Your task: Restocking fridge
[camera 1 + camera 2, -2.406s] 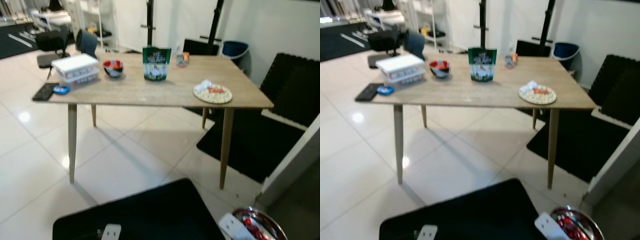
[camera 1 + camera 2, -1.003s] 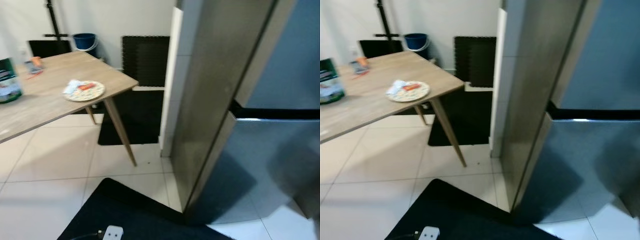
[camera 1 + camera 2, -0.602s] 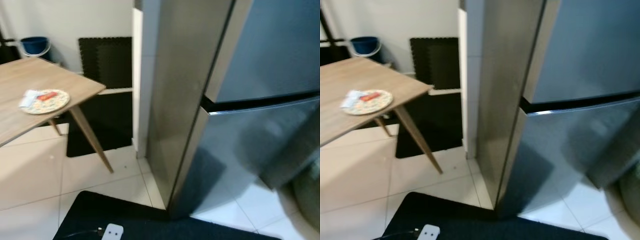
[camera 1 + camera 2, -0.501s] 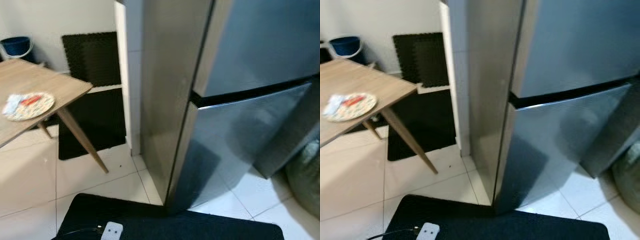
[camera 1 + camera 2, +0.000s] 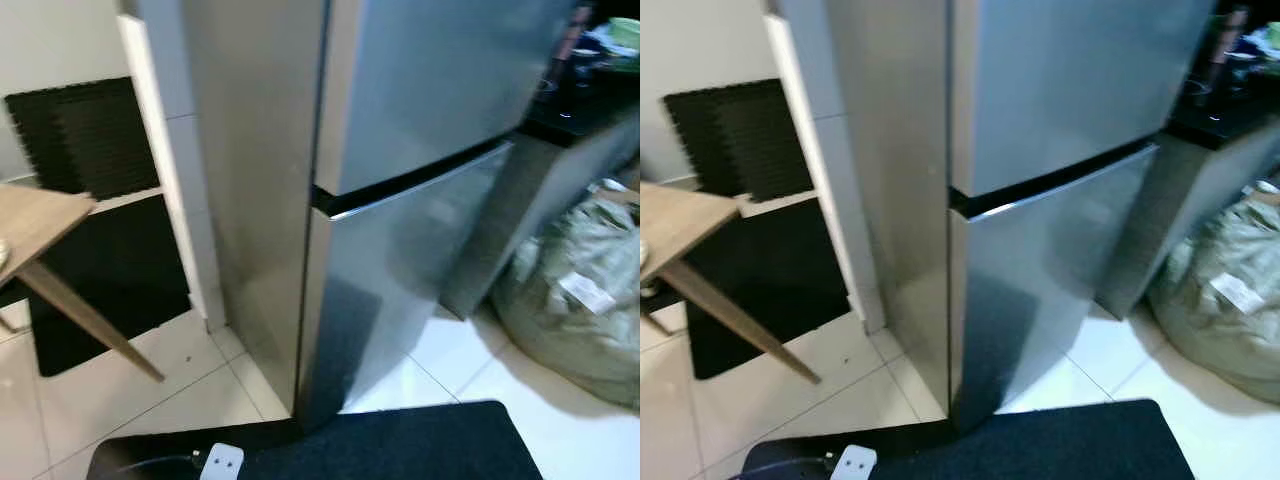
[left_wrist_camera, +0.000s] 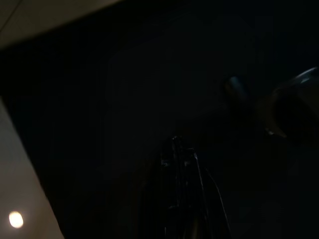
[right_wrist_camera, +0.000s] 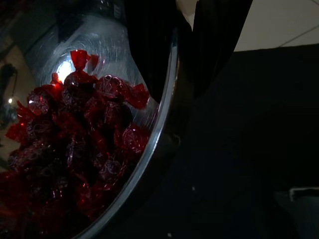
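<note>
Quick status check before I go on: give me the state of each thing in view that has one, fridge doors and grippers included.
Fridge upper door: shut.
Fridge lower door: shut.
Right gripper: fingers clamped on the bowl's rim, one inside and one outside.
Metal bowl: held, holding red-wrapped candies.
Left gripper: idle, too dark to judge.
Sack: slumped on the floor beside the fridge.

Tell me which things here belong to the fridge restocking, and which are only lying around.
Belong to the job:
- fridge, both doors shut
- metal bowl of red wrapped candies, its rim pinched by the right end effector

Only lying around:
- wooden table
- black floor mats
- stuffed sack beside the fridge
</note>
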